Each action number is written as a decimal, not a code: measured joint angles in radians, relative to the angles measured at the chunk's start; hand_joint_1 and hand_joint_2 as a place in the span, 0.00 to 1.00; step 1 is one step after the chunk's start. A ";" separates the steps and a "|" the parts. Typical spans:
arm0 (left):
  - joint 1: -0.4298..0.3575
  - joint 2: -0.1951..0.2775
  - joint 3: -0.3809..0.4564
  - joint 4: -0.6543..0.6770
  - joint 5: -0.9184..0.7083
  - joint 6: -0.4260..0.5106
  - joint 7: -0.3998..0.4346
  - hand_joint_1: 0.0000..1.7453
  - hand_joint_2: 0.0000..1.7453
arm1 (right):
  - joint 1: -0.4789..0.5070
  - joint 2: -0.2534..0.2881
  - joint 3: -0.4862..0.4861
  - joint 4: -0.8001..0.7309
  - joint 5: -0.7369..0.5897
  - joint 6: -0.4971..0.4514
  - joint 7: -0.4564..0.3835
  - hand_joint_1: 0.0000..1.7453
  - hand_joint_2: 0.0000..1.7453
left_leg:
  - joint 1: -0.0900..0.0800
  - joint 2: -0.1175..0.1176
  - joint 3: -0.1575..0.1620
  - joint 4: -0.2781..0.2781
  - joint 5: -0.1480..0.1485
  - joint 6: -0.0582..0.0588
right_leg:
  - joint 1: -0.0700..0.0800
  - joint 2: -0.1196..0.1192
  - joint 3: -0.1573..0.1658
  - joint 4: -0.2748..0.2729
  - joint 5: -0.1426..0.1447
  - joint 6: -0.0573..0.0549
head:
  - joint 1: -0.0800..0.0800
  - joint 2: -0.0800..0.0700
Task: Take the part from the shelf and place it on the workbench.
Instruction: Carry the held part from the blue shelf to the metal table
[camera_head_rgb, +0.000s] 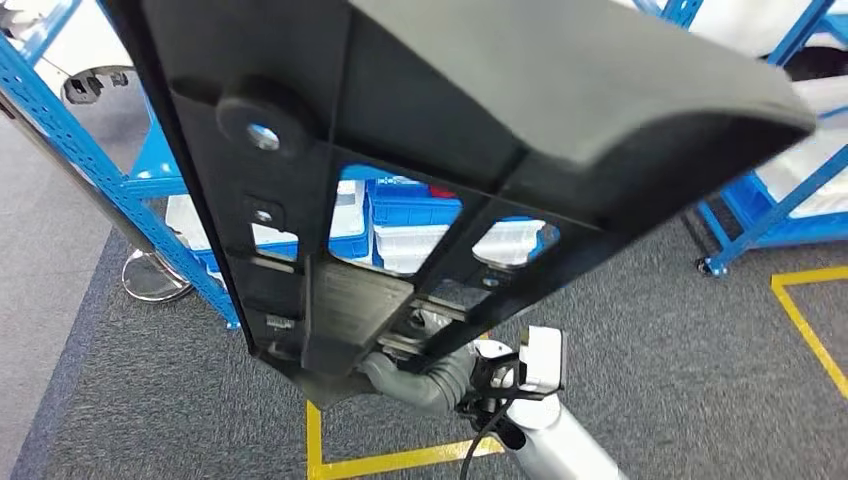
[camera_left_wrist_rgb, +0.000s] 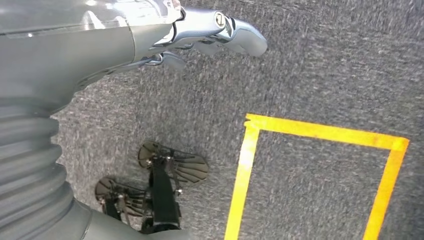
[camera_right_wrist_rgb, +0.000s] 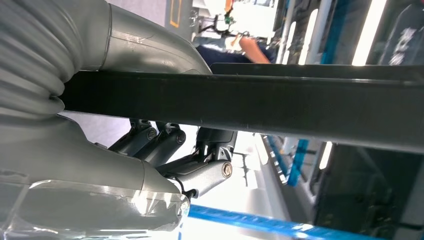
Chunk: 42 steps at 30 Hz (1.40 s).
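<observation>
One large black plastic part (camera_head_rgb: 420, 130) takes up most of the head view, running from the upper left corner down to the lower centre and out to the right edge, tilted steeply and close to the camera; judging by that, it is off the shelf and being carried, raised high so that its long body stays free of the floor. At the left edge of the head view stands one blue shelf rack (camera_head_rgb: 95, 150), with several white and blue storage bins (camera_head_rgb: 415, 225) showing through the part's cut-outs near the centre, and a second blue rack (camera_head_rgb: 760, 210) at the right. The right robot hand (camera_head_rgb: 415, 375), at lower centre, grips the part's lower end; in the right wrist view its thumb lies on one side of the dark edge and its fingers (camera_right_wrist_rgb: 170, 145) curl against the other, a clamp that probably bears the part's whole weight. The left robot hand (camera_left_wrist_rgb: 220, 35) hangs over grey carpet (camera_left_wrist_rgb: 325, 65) with nothing in it, fingers open. Two runs of yellow floor tape (camera_head_rgb: 800, 310) show in the head view, lower centre and right. No tabletop can be made out, so the placing is probably some way off.
</observation>
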 joint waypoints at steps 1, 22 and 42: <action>0.000 0.000 0.001 0.000 0.000 0.000 0.002 0.00 1.00 | 0.001 -0.001 0.000 0.000 -0.003 0.003 -0.002 1.00 1.00 | 0.002 0.000 -0.001 -0.005 0.007 -0.007 | -0.001 -0.001 -0.006 -0.001 0.010 -0.009 | 0.002 0.000; 0.006 0.002 0.025 0.000 -0.005 -0.004 0.034 0.00 1.00 | 0.039 -0.007 -0.029 -0.002 0.017 0.034 -0.005 1.00 1.00 | 0.005 0.015 0.140 -0.028 -0.113 0.027 | -0.006 0.017 -0.234 0.263 -0.022 0.026 | 0.008 0.000; 0.018 0.016 0.056 0.000 -0.026 0.037 0.147 0.00 1.00 | 0.073 -0.027 -0.058 -0.041 0.238 -0.114 -0.062 1.00 1.00 | 0.005 -0.028 0.080 0.126 -0.164 -0.006 | 0.008 0.074 -0.119 0.030 0.101 -0.038 | 0.000 0.000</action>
